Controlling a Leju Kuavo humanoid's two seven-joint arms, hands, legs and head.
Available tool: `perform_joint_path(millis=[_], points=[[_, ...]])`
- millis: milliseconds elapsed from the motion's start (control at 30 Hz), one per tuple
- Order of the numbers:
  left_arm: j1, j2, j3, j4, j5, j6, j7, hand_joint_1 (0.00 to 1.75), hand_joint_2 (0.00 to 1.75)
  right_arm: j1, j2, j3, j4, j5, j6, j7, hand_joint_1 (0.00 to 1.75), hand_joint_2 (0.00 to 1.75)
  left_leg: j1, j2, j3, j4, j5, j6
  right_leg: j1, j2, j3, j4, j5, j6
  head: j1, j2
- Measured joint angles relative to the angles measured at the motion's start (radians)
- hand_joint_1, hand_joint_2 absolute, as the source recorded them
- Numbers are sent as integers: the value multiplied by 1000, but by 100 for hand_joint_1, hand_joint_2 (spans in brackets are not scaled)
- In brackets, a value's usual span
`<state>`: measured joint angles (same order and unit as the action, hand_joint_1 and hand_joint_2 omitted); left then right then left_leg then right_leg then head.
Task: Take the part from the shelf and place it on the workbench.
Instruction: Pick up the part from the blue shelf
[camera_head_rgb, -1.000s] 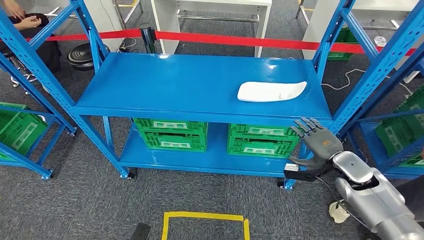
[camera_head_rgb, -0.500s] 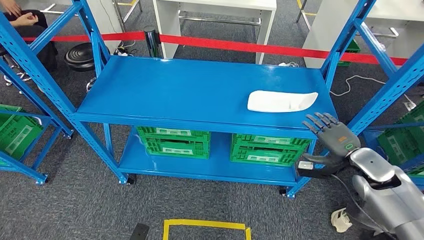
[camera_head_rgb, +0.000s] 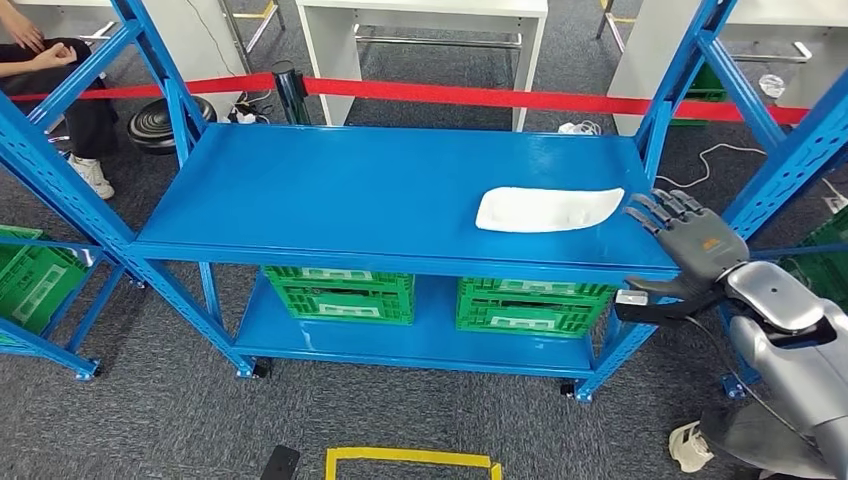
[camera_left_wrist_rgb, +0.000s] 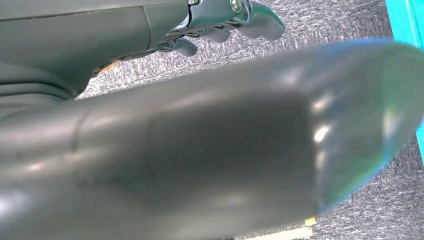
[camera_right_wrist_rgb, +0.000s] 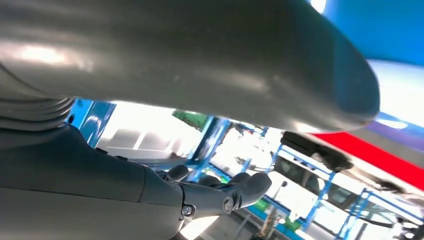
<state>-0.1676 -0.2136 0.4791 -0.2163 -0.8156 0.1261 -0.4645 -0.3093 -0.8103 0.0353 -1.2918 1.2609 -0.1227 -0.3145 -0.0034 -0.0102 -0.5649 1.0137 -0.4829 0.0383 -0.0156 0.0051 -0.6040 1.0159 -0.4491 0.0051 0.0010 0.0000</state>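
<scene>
My right hand (camera_head_rgb: 692, 248) has risen over the last second from below the shelf edge to the level of the top deck of the blue steel shelf (camera_head_rgb: 330, 190), and now sits at its right front corner. Fingers are spread wide and hold nothing. The flat white moulded plastic part (camera_head_rgb: 548, 209) lies on that deck toward the right, near the fingertips but not touched. The whole head view also shifted between pictures, so I put part of the apparent change down to my own body moving. My left hand (camera_left_wrist_rgb: 220, 22) hangs over grey carpet; its fingers look loosely curled, and I cannot tell more. Two stacks of green plastic crates (camera_head_rgb: 340, 292) sit on the lower deck. Judgement: reach phase, grasp not yet made.
</scene>
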Motion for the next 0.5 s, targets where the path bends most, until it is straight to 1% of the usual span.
perform_joint_path(millis=[33,133,167,200,233,300,333,367,500], points=[[0,0,0,0,0,-1,1,0,0,5,0,0,-1,-2,-3,3,0,0,0,0,1,-2,-1,2,1,0,1,0,-1,-2,0,0],[0,0,0,0,1,3,2,0,0,30,2,-2,-6,-7,-13,14,0,0,1,0,4,-8,1,-1,3,-1,2,0,-4,-7,0,0],[0,0,0,0,3,8,5,0,0,42,4,-5,-11,-10,-16,16,0,0,1,0,4,-10,2,-4,4,-1,2,0,-5,-8,0,0],[0,0,0,0,5,17,7,0,0,55,7,-10,-17,-15,-17,15,0,0,2,0,5,-11,3,-10,4,-1,1,0,-5,-9,0,0],[0,0,0,0,7,28,10,0,0,68,10,-16,-23,-22,-18,14,0,0,4,-1,6,-13,3,-20,5,-1,1,1,-5,-10,0,0],[0,-1,0,0,9,51,17,0,0,92,17,-30,-35,-39,-18,4,0,0,6,-1,8,-16,3,-44,6,-1,1,1,-6,-11,0,0],[0,-1,0,0,9,60,21,0,0,103,22,-39,-41,-51,-17,-4,0,0,7,-1,8,-16,3,-52,6,-1,1,2,-6,-11,0,0],[0,-2,0,0,8,67,26,0,0,113,26,-48,-47,-63,-15,-13,0,0,8,-1,9,-16,3,-55,7,-1,1,2,-7,-12,1,0],[0,-4,0,0,1,72,36,0,0,149,44,-81,-69,-96,-5,-47,0,0,7,0,9,-15,3,-54,6,-1,2,2,-7,-11,0,0]])
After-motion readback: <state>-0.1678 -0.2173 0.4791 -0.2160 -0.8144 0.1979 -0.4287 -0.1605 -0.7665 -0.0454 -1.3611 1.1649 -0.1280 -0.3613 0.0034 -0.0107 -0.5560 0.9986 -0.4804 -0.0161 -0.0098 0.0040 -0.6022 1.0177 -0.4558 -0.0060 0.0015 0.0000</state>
